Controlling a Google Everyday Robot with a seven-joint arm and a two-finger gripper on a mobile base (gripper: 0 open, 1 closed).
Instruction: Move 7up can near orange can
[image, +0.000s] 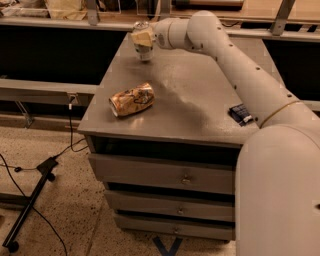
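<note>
Well, the chief risk sits at the far left corner of the table (200, 95), around 11 o'clock on its top. There the 7up can (145, 53) stands upright close to the edge. The gripper (142, 42) is at that same spot, wrapped about the can's middle. One pale finger (143, 37) lies across the can's face, and the pull-tab top shows above it and the base below. The claw looks closed on the can, holding it and nothing else. Whether the base is touching the table or just off it cannot be told.

If the hold is shallow or off-centre, the smooth can could slip or tilt as it is carried. From this corner it could roll off the edge toward 9 o'clock.

The orange can (131, 99) lies on its side, crushed, at about 6 to 7 o'clock from the 7up can. It is well apart from it and near the table's left front. A low carry toward it could strike it and push it to the front edge. A late release could set the 7up can down on top of it, where it would tip.

The long arm (235, 65) reaches in from 4 o'clock. It passes above a flat dark-blue packet (241, 113) at the right edge, which a careless sweep might brush off.
</note>
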